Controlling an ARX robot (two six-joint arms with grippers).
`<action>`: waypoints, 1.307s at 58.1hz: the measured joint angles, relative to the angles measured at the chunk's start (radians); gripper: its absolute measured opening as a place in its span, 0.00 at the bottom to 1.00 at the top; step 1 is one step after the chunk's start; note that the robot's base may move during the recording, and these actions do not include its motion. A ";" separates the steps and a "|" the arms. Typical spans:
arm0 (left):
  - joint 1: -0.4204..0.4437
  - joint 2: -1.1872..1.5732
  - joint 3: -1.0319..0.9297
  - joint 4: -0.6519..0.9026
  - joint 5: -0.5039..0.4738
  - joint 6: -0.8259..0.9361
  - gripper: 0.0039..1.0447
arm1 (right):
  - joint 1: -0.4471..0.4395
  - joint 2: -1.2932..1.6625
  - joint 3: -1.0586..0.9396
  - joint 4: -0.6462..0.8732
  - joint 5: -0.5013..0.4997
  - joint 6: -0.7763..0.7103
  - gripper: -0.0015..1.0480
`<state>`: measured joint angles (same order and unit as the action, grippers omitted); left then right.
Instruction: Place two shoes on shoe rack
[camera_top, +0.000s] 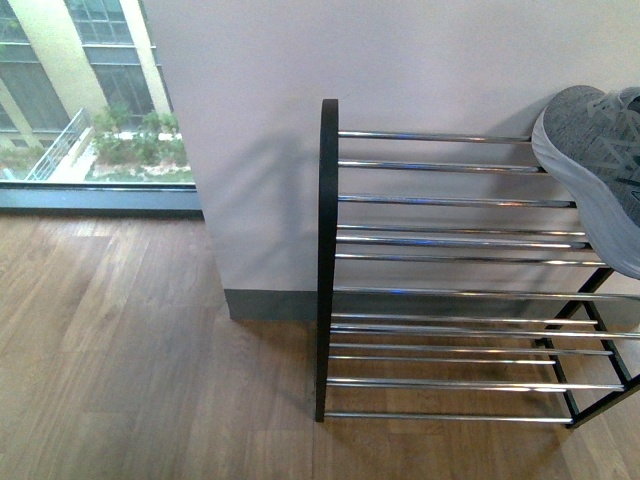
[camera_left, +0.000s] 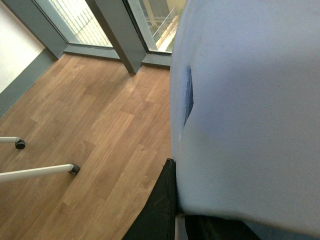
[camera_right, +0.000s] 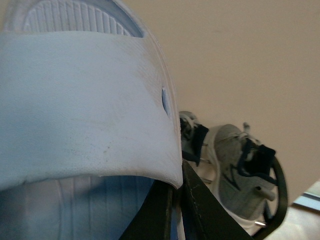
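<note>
**Sneakers on rack: handling and orientation**

**Location.** In the front view one sneaker (camera_top: 595, 150) lies on the top bars of the rack (camera_top: 327, 250), at 2 o'clock in the frame, with its far part cut off by the picture edge. The right wrist view shows it with a second sneaker (camera_right: 189, 131) just beside it on the same rack. Judged from this, both sneakers are already on the rack, but the two sandals are not yet placed.

**Grippers.** The left gripper (camera_left: 175, 220) is closed down on the strap of the left sandal (camera_left: 250, 100), which hangs well above the floor (camera_left: 90, 130). The right gripper (camera_right: 177, 215) is likewise clamped on the strap edge of the right sandal (camera_right: 85, 110). Neither gripper touches a sneaker.

**Handling.** The sneaker is probably light. Its knit upper looks soft and would give under pressure, while the thick white sole looks firm and not slippery. It is not fragile. The best hold is likely across the collar or heel wall, one finger inside the lining and one outside. A pinch on the laces or the toe knit would let it swing.

**Orientation.** The long axis runs across the bars, from 11 to 5 o'clock in the front view. The rounded end, apparently the toe, points to 11 o'clock, toward the wall (camera_top: 400, 60). The sole rests down on the bars.
</note>
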<state>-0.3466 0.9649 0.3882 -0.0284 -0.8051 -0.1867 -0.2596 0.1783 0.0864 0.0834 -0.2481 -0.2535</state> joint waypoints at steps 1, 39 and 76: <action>0.000 0.000 0.000 0.000 0.000 0.000 0.02 | -0.011 0.002 0.000 0.000 -0.045 0.027 0.02; 0.000 0.000 0.000 0.000 0.000 0.000 0.02 | 0.226 0.952 0.240 0.473 0.095 0.145 0.02; 0.000 0.000 0.000 0.000 0.000 0.000 0.02 | 0.257 1.746 0.816 0.544 0.307 0.185 0.02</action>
<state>-0.3470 0.9649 0.3882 -0.0284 -0.8051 -0.1864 -0.0021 1.9244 0.9020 0.6273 0.0593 -0.0685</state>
